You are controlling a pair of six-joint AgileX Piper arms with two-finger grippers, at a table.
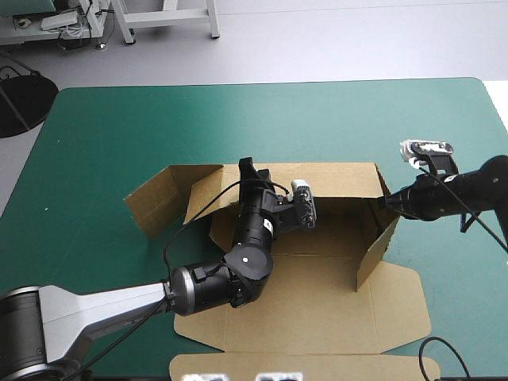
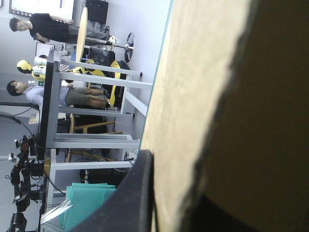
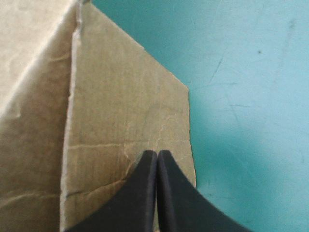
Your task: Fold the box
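The brown box [image 1: 317, 294] lies half-folded at the table's middle, toward the near edge. Its far wall [image 1: 341, 181] and right wall [image 1: 373, 254] stand raised, and a flap [image 1: 155, 198] splays out left. The lid [image 1: 317, 325] lies flat on the near side.

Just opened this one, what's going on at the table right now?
Two robot arms are working on the box, a cut sheet of brown board, on the teal-green table. Its far and right walls stand raised, and the near panel lies flat. The left gripper is shut on the far wall, with the board between its black fingers. The right gripper, fingers shut, sits at the right wall's outer side. Whether it touches is unclear.
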